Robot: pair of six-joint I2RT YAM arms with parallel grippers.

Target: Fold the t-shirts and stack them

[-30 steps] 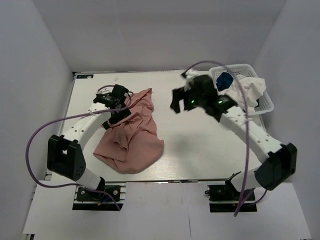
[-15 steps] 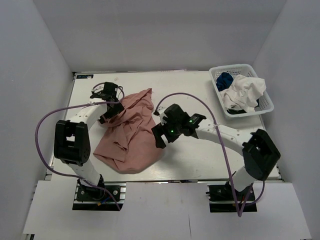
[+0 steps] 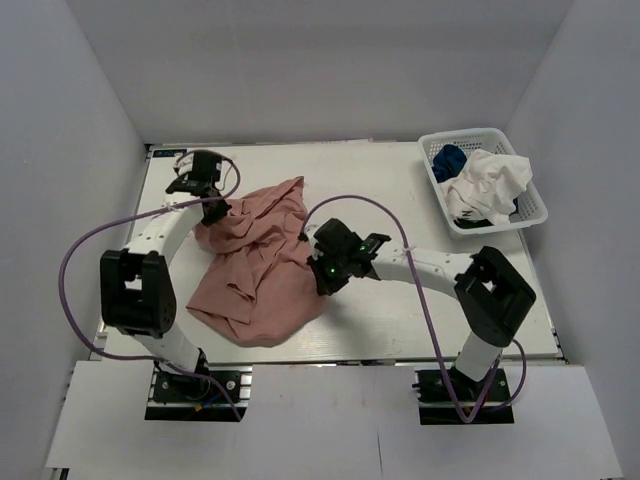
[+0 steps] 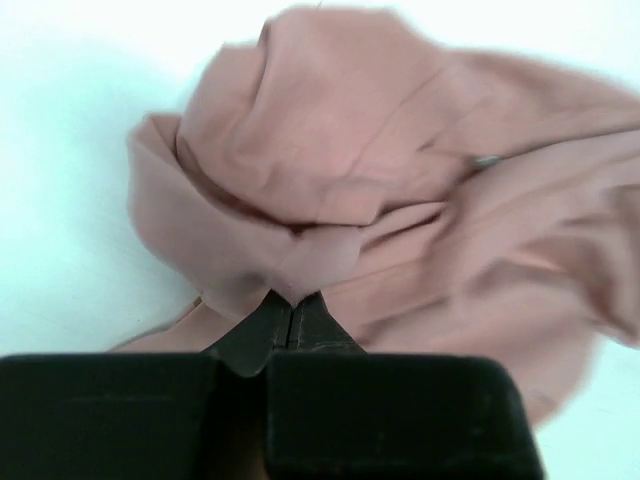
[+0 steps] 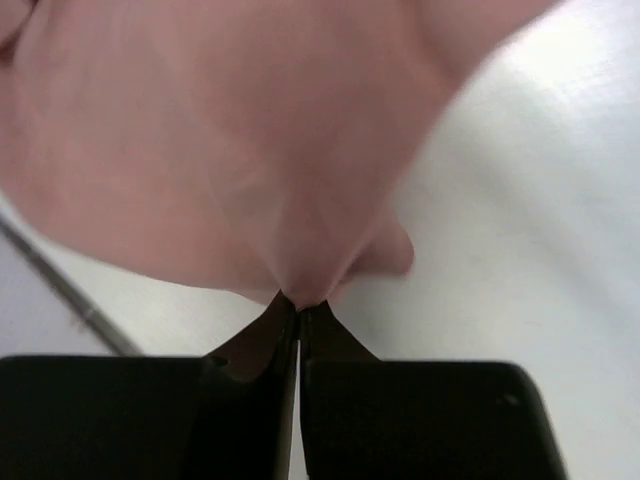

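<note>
the dusty-pink t-shirt (image 3: 262,268) lay crumpled on the left half of the table (image 3: 420,300), long axis running far to near. the left gripper (image 4: 290,305) pinched its far-left edge, jaws closed on a fold; the right gripper (image 5: 298,300), jaws likewise closed on cloth, held the opposite right edge.

The left arm reaches forward along the table's left side, and the left gripper (image 4: 290,303) is pinched closed on a fold of the pink t-shirt (image 3: 262,285). The right arm stretches low towards the left, and the right gripper (image 5: 298,302) is likewise clamped on that cloth.
</note>
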